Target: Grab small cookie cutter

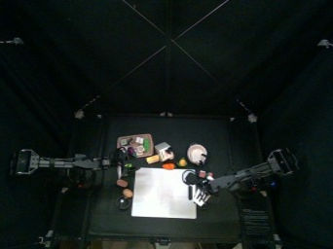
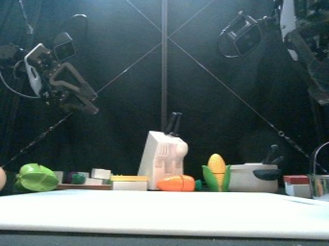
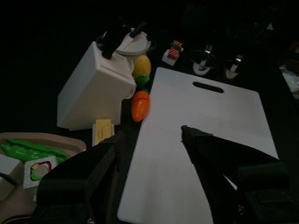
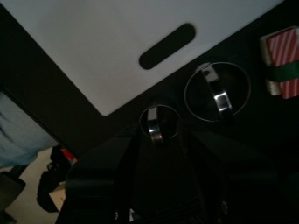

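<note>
The small cookie cutter [image 4: 156, 122] is a metal ring with a strap handle. It lies on the black table just off the white cutting board [image 4: 105, 52], beside a larger ring cutter [image 4: 218, 89]. My right gripper [image 4: 158, 157] is open and hovers over the small cutter with its jaws on either side, apart from it. In the top view the right gripper [image 1: 211, 182] is at the board's right edge. My left gripper [image 3: 152, 153] is open and empty, held high at the table's left side [image 1: 93, 167]. Both cutters show far off in the left wrist view [image 3: 205, 58].
A white knife block [image 2: 161, 159], a carrot [image 2: 176, 183], corn [image 2: 216, 171] and a pot [image 2: 252, 178] stand behind the board [image 2: 164, 213]. A green item [image 2: 37, 178] lies at the left. A red box [image 4: 281, 54] sits by the larger cutter.
</note>
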{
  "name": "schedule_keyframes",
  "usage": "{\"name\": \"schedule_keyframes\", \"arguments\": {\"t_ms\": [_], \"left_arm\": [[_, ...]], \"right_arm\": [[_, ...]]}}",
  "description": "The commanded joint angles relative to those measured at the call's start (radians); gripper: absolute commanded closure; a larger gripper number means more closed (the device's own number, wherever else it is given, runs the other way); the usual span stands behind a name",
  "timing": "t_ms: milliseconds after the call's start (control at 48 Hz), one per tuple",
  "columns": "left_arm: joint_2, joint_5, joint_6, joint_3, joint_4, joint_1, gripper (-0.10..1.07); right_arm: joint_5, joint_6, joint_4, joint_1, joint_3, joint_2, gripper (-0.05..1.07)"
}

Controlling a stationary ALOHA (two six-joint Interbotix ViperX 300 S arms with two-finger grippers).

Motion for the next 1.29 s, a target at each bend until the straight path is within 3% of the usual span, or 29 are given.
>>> {"name": "schedule_keyframes", "arguments": {"t_ms": [0, 188, 438, 875, 1271], "left_arm": [[0.000, 0.002, 0.000, -0.011, 0.002, -0.012, 0.08], [-0.002, 0.067, 0.002, -0.011, 0.008, -0.071, 0.08], [-0.008, 0.129, 0.002, -0.017, 0.018, -0.124, 0.08], [-0.097, 0.190, 0.000, 0.012, 0.015, -0.156, 0.08], [-0.103, 0.186, 0.002, 0.023, 0.018, -0.155, 0.08]], "right_arm": [[-0.002, 0.003, 0.009, 0.026, -0.032, 0.003, 0.26], [0.008, 0.003, 0.012, 0.084, -0.063, 0.054, 0.26], [0.066, 0.006, 0.012, 0.095, -0.058, 0.078, 0.26], [0.072, 0.006, -0.006, 0.133, -0.025, 0.118, 0.26], [0.067, 0.005, -0.012, 0.137, -0.002, 0.179, 0.26]]}}
